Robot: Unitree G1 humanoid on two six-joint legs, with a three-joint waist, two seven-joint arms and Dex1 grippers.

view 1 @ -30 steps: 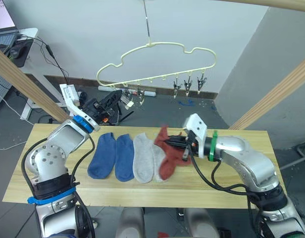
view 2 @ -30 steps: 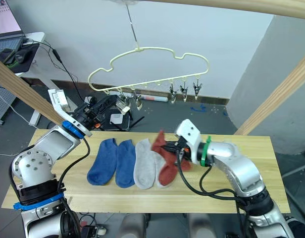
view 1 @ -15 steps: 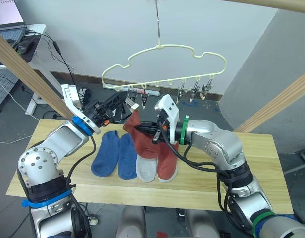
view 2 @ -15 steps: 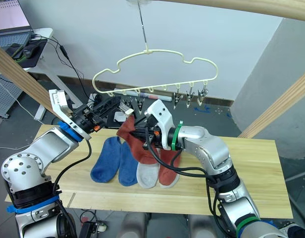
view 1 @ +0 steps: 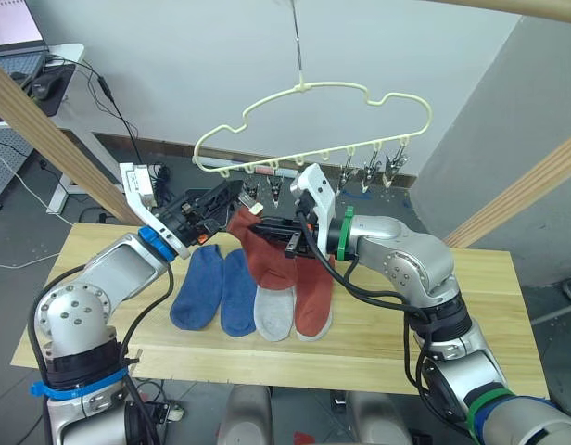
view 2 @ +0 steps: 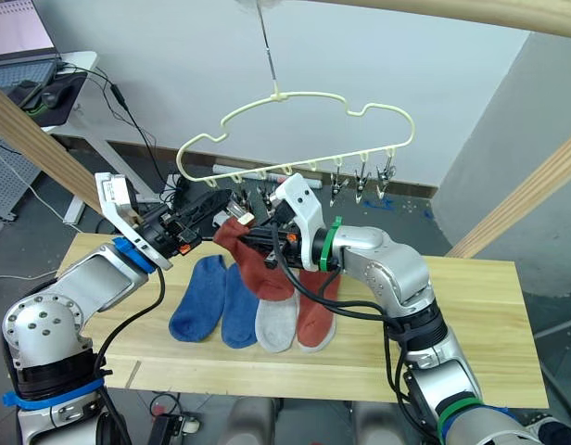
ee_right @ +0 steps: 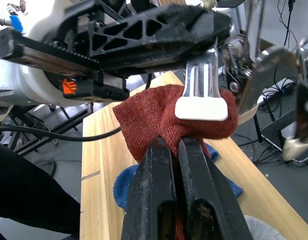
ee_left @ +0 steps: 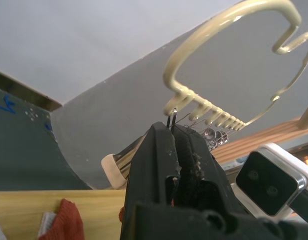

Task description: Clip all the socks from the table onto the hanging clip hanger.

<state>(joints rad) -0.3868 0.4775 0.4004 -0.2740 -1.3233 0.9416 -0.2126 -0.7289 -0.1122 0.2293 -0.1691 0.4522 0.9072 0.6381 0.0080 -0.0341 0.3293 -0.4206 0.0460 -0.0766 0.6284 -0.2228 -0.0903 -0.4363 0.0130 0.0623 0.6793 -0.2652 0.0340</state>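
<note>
The pale yellow clip hanger (view 1: 315, 119) hangs above the table (view 1: 471, 306). My right gripper (view 1: 265, 230) is shut on a rust red sock (view 1: 270, 260) and holds it up under the hanger's left end. My left gripper (view 1: 234, 197) is shut on one of the hanger's metal clips (ee_right: 201, 95). That clip's white-tipped end lies against the top of the held sock (ee_right: 159, 120). Two blue socks (view 1: 195, 287), a light grey sock (view 1: 274, 311) and another rust red sock (view 1: 314, 298) lie in a row on the table.
Thick wooden poles (view 1: 44, 139) slant up at the left and at the right (view 1: 531, 181) of the table. Several free clips (view 1: 371, 169) hang at the hanger's right end. A desk (view 1: 35, 65) and cables (view 1: 160, 174) lie behind the table.
My right gripper has brought the red sock a little higher and leftward, so its top now meets the clip in my left gripper. The left gripper has kept hold of the clip.
</note>
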